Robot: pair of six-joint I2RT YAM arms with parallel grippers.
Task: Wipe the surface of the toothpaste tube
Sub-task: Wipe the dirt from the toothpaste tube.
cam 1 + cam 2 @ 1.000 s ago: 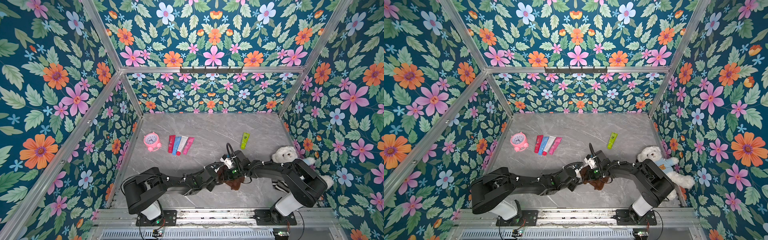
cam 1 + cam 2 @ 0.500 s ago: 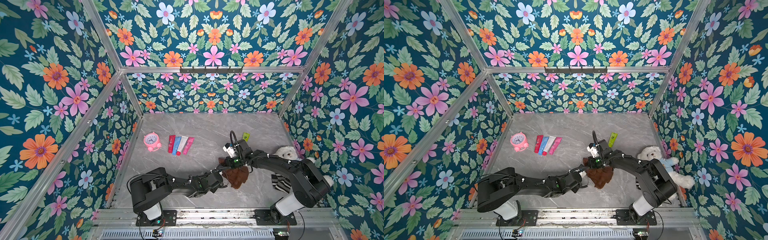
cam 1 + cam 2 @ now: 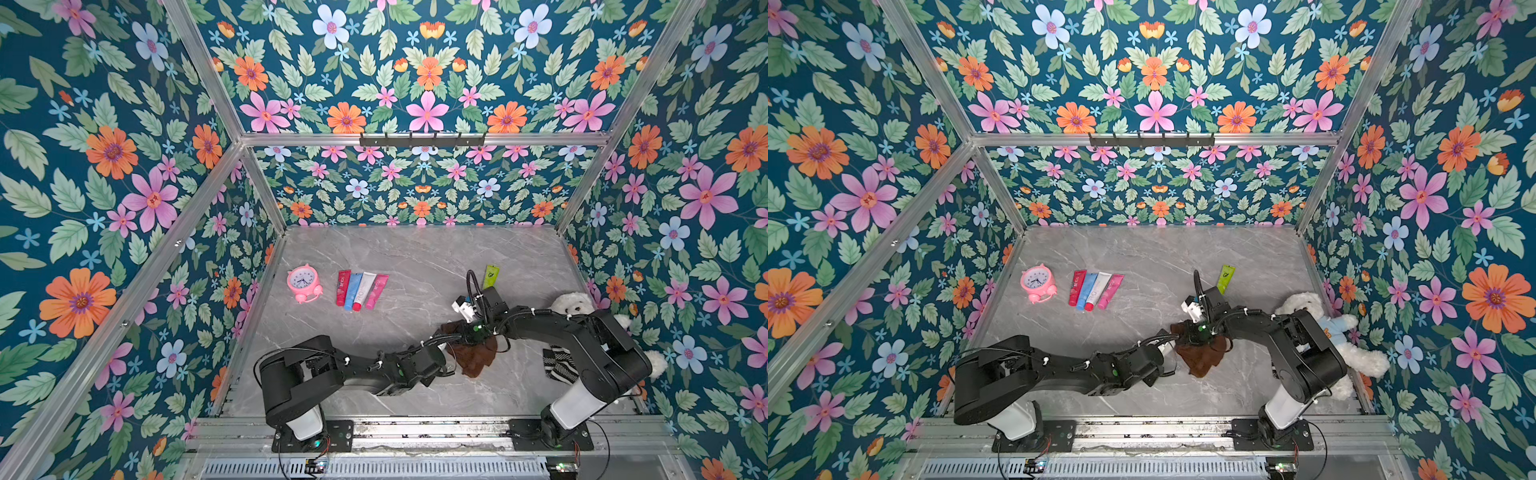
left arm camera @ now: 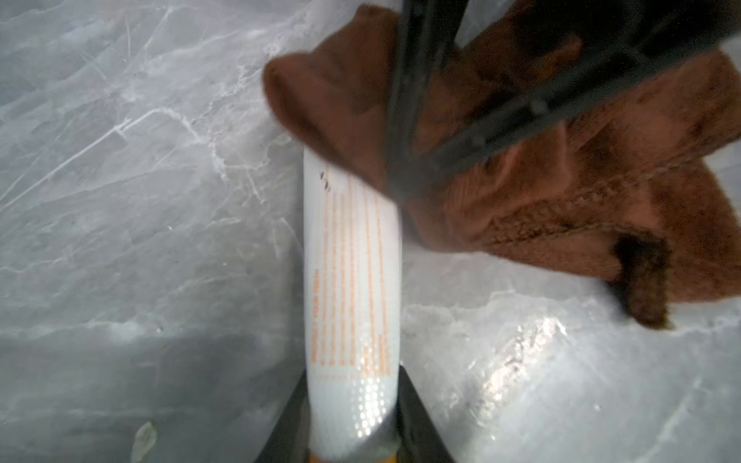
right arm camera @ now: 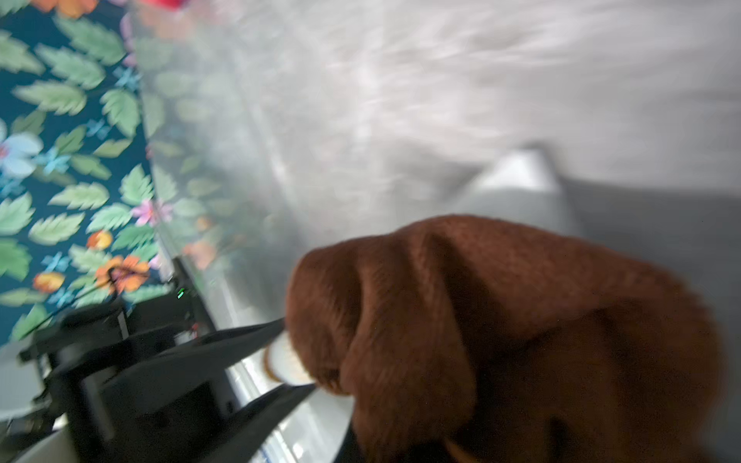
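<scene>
My left gripper is shut on the cap end of a white toothpaste tube with orange print, and holds it out over the marble floor. A brown cloth is draped over the tube's far end. My right gripper is shut on that cloth from above, its fingertips buried in the folds. In both top views the two grippers meet at mid-floor, and the cloth hides nearly all of the tube. In the right wrist view the cloth fills the foreground, with the tube's capped end between the left fingers.
A pink alarm clock and a row of several coloured tubes lie at the far left. A green tube lies just beyond my right wrist. A white teddy bear and a striped cloth sit by the right wall.
My right gripper has carried the brown cloth away from the front edge along the tube, and the cloth still hangs at about the same height. My left gripper has kept hold of the tube in about the same place.
</scene>
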